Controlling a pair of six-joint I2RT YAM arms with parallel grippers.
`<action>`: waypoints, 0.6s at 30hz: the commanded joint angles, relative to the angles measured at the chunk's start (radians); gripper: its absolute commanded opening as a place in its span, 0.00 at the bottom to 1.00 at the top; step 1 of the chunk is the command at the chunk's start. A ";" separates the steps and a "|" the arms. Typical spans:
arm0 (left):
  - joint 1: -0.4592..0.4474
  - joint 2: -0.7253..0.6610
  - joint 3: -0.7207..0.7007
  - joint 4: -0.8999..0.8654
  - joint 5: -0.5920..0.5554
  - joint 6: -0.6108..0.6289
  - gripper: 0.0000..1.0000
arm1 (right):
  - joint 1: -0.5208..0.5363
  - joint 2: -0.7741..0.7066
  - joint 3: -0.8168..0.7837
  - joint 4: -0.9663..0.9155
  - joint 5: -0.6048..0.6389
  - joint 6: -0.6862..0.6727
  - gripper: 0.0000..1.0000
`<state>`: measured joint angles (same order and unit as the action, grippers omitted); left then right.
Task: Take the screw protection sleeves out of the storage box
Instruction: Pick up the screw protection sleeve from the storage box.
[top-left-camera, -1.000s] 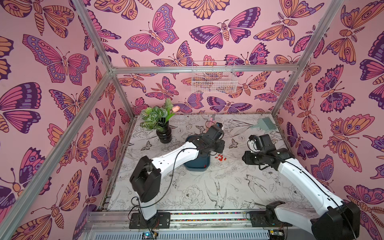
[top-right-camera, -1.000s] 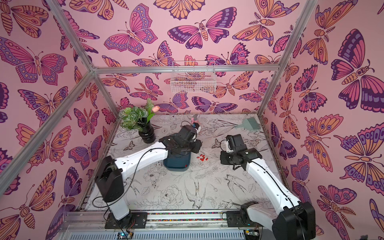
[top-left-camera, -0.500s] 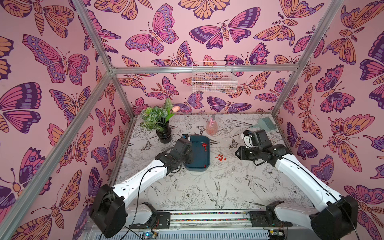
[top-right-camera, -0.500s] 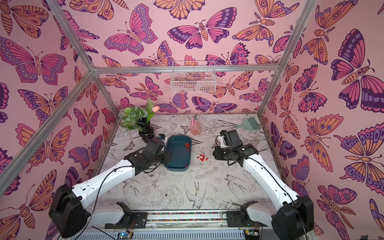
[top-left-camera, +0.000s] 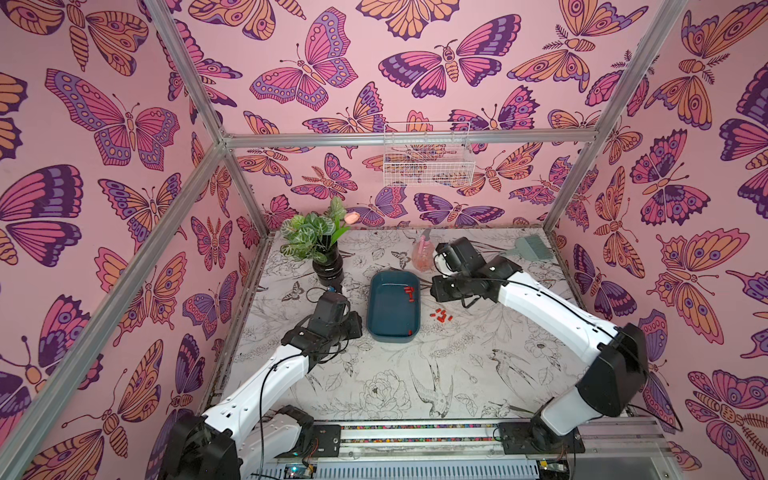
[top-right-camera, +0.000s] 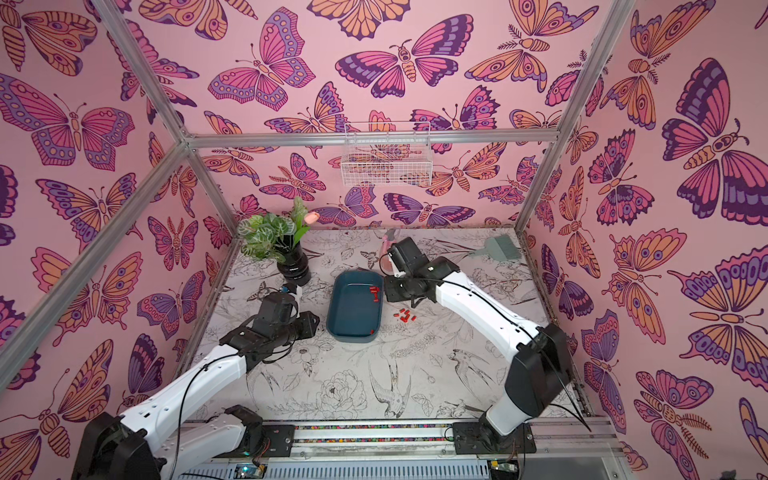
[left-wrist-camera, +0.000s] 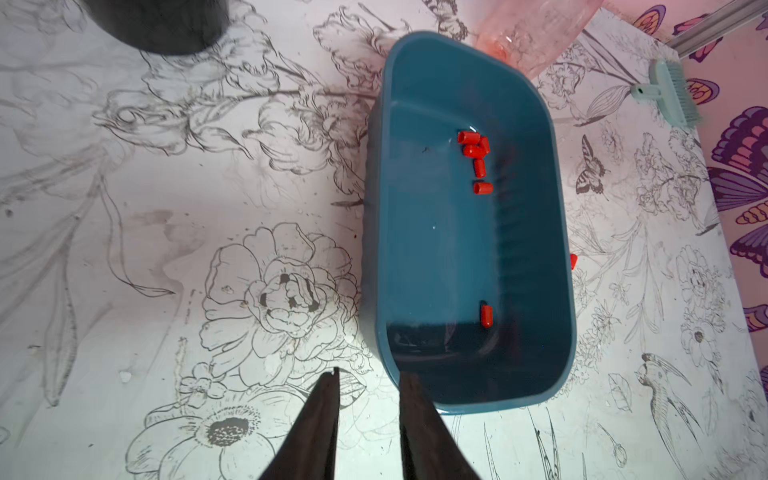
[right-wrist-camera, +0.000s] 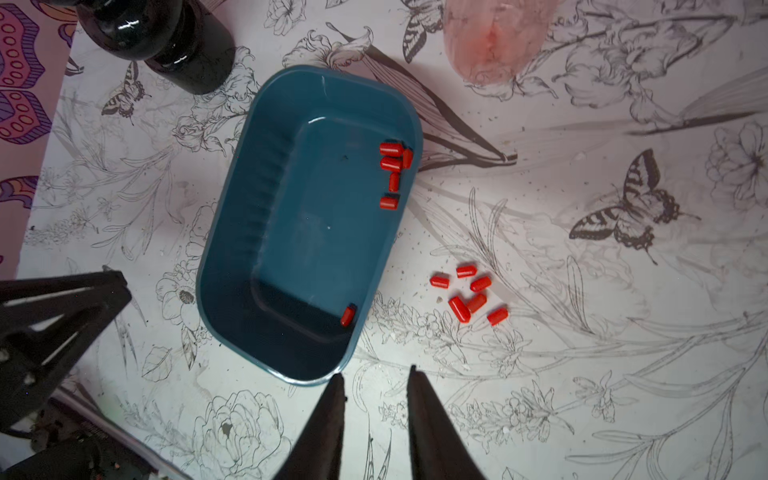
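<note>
Left arm has pulled back off the storage box (top-left-camera: 388, 309). 1 s ago it was reaching across it. Now the left gripper (left-wrist-camera: 370, 374) sits beside the box's near left corner, fingers slightly spread with nothing between them.

The right gripper (right-wrist-camera: 375, 372) has come in toward the box from further out on the right. It hangs raised on the right side, not inside. I can't tell how far along the box it is, since the views disagree. Its fingers are also a little apart and empty. The box hasn't shifted.

Read: looks like a gap between picks, left clearing out and right lining up. Neither arm carries anything.

Screw protection sleeves (right-wrist-camera: 392, 166):
- **In the box:** 6 left.
  - 5 are bunched against the right wall toward the far corner, some touching.
  - 1 sits alone (right-wrist-camera: 347, 316) by the right wall near the near corner.
- **Out of the box:** 6 more (right-wrist-camera: 459, 308) lie loose on the tabletop (top-left-camera: 457, 374) just right of the box.

So roughly half done.

**Look:** tiny red-orange capsule-like caps, smooth, most lying on their sides. The wall-hugging ones will probably be awkward to pinch.
</note>
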<state>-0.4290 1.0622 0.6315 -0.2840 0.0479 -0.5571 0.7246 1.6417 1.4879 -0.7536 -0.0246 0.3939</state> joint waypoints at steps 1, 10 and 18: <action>0.008 -0.004 -0.026 0.066 0.050 -0.038 0.30 | 0.018 0.074 0.094 -0.090 0.063 -0.033 0.31; 0.026 0.094 -0.067 0.151 0.135 -0.069 0.29 | 0.074 0.261 0.300 -0.171 0.112 -0.064 0.31; 0.026 0.148 -0.073 0.191 0.217 -0.050 0.29 | 0.109 0.443 0.455 -0.252 0.130 -0.105 0.33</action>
<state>-0.4107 1.2030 0.5758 -0.1291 0.2188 -0.6109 0.8207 2.0403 1.8942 -0.9329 0.0834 0.3176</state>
